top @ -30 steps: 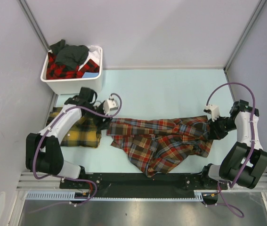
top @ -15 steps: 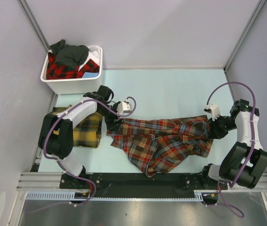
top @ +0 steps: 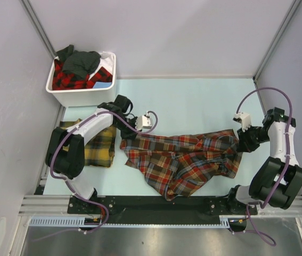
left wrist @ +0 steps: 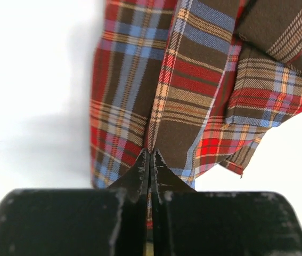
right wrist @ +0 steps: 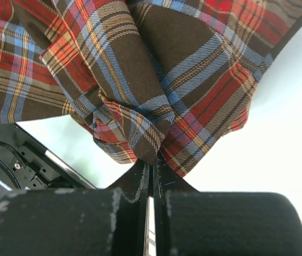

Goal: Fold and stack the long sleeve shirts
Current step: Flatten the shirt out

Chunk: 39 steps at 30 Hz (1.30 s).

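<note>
A red-brown plaid shirt with blue lines (top: 185,160) lies crumpled across the middle of the table. My left gripper (top: 125,134) is shut on that shirt's left edge; in the left wrist view the cloth (left wrist: 193,90) is pinched between the closed tips (left wrist: 150,154). At the right end, my right gripper (top: 241,143) is shut on a bunched corner of the same shirt (right wrist: 140,80), the fold clamped at the tips (right wrist: 153,159). A yellow-and-dark-green plaid shirt (top: 100,146) lies folded at the left, partly under my left arm.
A white plastic bin (top: 81,96) at the back left holds red-black plaid and dark grey garments (top: 79,66). Walls close in on both sides and the back. The black rail (top: 156,205) runs along the near table edge.
My left arm swung right from over the yellow shirt to the red-brown shirt's left edge and its jaws closed on the cloth. The right gripper kept its hold and rose slightly.
</note>
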### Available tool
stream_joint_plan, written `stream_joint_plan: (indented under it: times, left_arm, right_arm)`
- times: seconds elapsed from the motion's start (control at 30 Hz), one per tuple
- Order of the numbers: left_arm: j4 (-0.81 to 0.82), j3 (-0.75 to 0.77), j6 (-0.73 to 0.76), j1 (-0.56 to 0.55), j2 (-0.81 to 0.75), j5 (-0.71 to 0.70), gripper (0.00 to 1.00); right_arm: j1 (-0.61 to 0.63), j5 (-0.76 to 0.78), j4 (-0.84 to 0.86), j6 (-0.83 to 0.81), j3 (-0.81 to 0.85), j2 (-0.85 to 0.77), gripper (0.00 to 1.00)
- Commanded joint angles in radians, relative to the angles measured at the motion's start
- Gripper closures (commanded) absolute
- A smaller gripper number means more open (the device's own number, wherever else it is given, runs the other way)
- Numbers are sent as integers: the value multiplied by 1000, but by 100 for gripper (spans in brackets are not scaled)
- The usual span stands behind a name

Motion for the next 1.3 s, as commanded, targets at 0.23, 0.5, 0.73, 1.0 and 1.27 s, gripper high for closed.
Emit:
stream_joint_plan:
  times: [0.23, 0.5, 0.73, 1.0, 1.27]
  left_arm:
    - [-37, 325, -74, 56, -46, -52, 100]
    - [232, 455, -352, 64, -47, -265, 100]
    - [412, 497, -394, 52, -93, -384, 100]
    - [588, 607, -247, -28, -115, -532, 100]
    - [617, 924, -226, -63, -76, -621, 100]
  right_arm:
    - [-21, -137, 136, 253, 396, 153, 100]
    - [-27, -222, 364, 633, 720, 311, 100]
    - [-30, -228, 533, 833, 943, 360, 100]
    - [-44, -156, 720, 984, 1079, 342, 100]
    - [-105, 117, 1044, 1148, 1245, 248, 100]
